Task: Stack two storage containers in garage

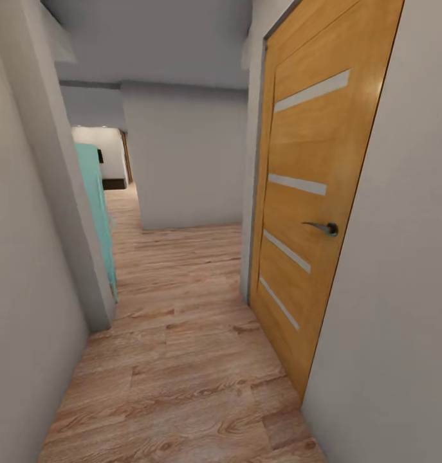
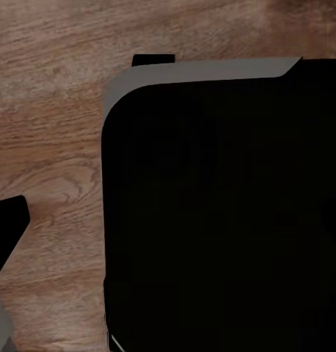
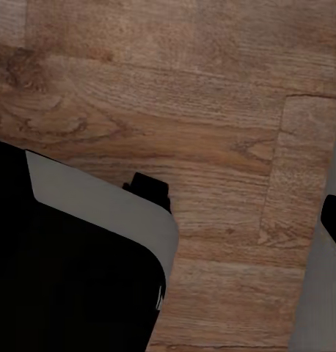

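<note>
The two storage containers are out of view. I am in a narrow hallway with a light wood-plank floor. On the right stands an orange-wood door with four pale horizontal slits. It is shut, and its metal lever handle points into the corridor. Both wrist views look down at the planks and at my own black base with its grey rim. A dark finger-like shape sits at the edge of each wrist view, and nothing is seen held.
White walls close in on both sides. A teal panel stands behind the left wall corner. A white wall block faces me ahead, and the corridor runs on past its left side to a far room.
</note>
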{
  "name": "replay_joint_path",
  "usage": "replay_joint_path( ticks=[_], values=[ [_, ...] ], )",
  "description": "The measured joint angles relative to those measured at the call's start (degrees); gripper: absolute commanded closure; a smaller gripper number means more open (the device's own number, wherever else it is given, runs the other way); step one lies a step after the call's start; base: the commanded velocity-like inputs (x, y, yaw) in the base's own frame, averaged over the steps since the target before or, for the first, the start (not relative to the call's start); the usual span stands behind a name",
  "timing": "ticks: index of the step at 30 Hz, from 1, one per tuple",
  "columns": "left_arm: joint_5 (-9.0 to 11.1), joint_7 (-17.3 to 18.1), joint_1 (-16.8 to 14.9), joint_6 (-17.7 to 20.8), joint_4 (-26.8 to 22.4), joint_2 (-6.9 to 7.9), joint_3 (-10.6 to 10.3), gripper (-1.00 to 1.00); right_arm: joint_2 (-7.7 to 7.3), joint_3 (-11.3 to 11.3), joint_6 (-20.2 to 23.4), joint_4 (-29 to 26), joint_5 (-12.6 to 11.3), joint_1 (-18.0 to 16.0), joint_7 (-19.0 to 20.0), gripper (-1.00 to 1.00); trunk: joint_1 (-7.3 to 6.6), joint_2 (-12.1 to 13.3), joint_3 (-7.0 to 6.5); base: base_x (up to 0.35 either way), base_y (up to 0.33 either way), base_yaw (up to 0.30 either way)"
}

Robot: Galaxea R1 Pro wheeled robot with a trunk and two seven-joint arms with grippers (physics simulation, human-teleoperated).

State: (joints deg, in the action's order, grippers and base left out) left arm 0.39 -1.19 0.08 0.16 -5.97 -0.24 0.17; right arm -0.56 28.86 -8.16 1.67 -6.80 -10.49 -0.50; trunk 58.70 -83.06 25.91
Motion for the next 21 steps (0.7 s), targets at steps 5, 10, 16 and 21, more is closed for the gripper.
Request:
replay_joint_path(
  ticks=[5, 10, 16, 21],
  values=[
    [0.0, 0.0, 0.0, 0.0, 0.0, 0.05, 0.0, -1.0, -0.04, 0.0, 0.0, 0.0, 0.0, 0.0, 0.0, -1.0, 0.0, 0.0, 0.0, 0.322, 0.0, 0.274],
    [0.0, 0.0, 0.0, 0.0, 0.0, 0.07, 0.0, -1.0, -0.08, 0.0, 0.0, 0.0, -0.1, 0.0, 0.0, -1.0, 0.0, 0.0, 0.0, 0.322, 0.0, 0.274],
    [0.0, 0.0, 0.0, 0.0, 0.0, 0.08, 0.0, -1.0, -0.09, 0.0, 0.0, 0.0, -0.1, 0.0, 0.0, -1.0, 0.0, 0.0, 0.0, 0.322, 0.0, 0.274],
    [0.0, 0.0, 0.0, 0.0, 0.0, 0.07, 0.0, -1.0, -0.09, 0.0, 0.0, 0.0, -0.1, 0.0, 0.0, -1.0, 0.0, 0.0, 0.0, 0.322, 0.0, 0.238]
  ],
)
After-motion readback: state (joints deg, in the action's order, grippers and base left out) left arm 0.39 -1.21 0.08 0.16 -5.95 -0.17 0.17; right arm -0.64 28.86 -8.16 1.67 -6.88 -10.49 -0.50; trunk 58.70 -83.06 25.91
